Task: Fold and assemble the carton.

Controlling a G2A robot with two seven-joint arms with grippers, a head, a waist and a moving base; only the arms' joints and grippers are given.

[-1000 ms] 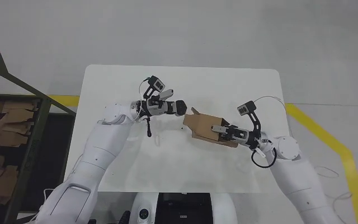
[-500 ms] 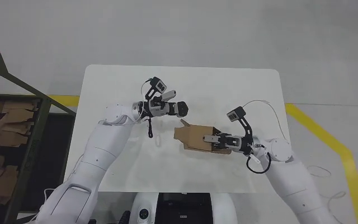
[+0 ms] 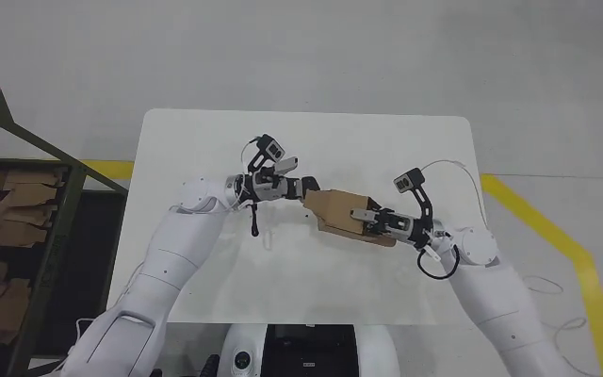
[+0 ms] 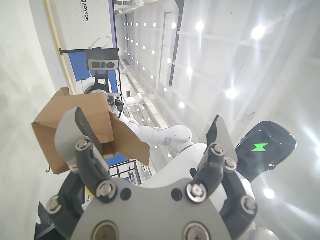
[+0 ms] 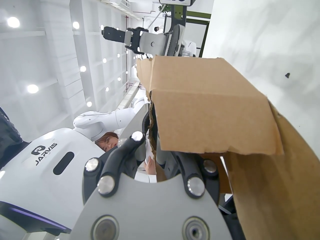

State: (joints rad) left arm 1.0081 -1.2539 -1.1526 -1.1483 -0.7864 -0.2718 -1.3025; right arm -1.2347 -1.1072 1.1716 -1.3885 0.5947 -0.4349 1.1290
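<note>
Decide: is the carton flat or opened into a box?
Opened: the carton shows two panels meeting at a fold; end flaps loose.

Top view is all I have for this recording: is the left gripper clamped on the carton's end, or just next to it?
Observer: Not clamped. In the left wrist view the left gripper is wide open. The carton sits behind one finger, and the other finger is clear of it.
Operator: Does the right one really hold it?
Observer: The right wrist view shows the right gripper closed on a carton wall at its ragged edge, with the panel covering one finger.
Operator: Is the end toward the left gripper folded shut?
Observer: No. A loose flap juts out from it, unfolded.
</note>
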